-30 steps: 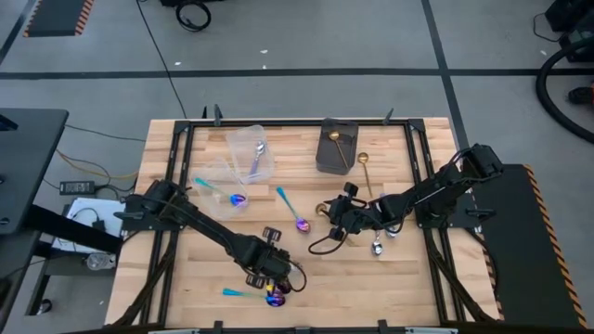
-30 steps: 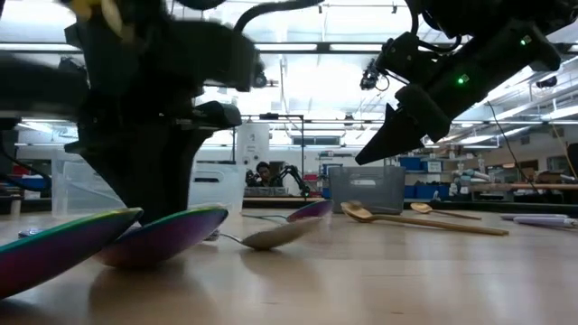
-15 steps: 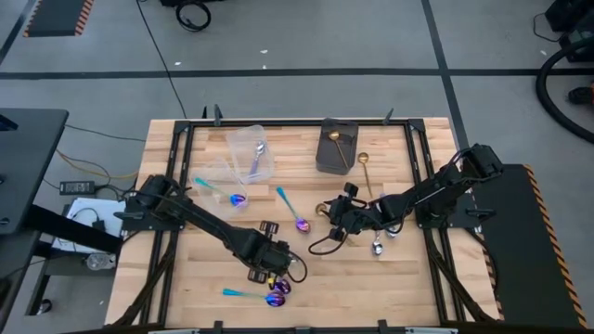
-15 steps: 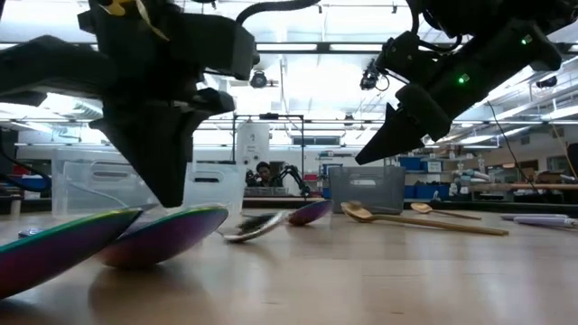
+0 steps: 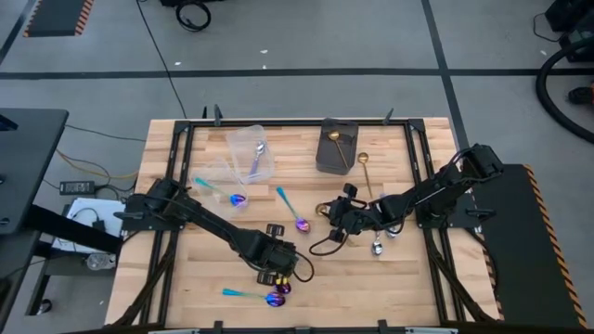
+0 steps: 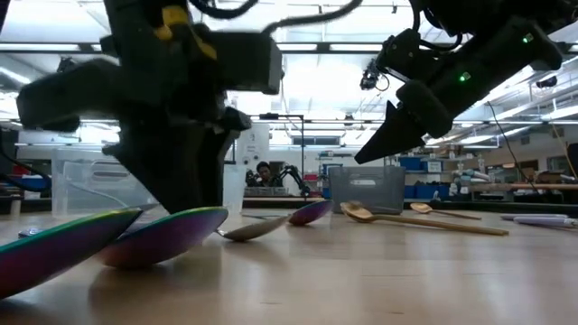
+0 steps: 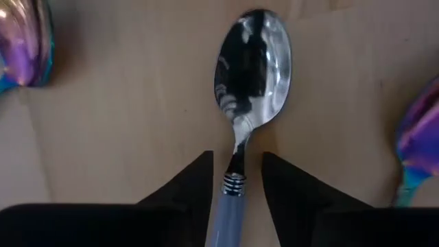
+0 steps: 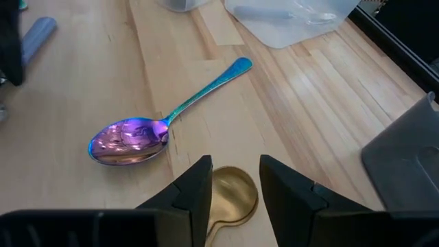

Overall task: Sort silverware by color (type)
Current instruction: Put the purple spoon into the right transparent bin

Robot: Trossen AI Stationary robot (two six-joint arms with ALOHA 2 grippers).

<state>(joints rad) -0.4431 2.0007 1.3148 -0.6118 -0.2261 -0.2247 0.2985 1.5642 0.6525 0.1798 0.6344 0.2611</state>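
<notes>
Near the table's front, left gripper [image 5: 278,269] has shifted right over silver spoon [image 7: 251,72].

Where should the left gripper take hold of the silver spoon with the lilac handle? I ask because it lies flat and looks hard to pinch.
Grip the lilac handle just behind the ringed collar, coming straight down from above. The silver spoon lies flat on the wooden table, and its narrow stem already sits between the open fingers of the left gripper. The wide bowl would probably not fit between them.

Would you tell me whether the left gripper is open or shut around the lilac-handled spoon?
Open: the left gripper has a finger on each side of the lilac-handled spoon, with wood showing between.
</notes>
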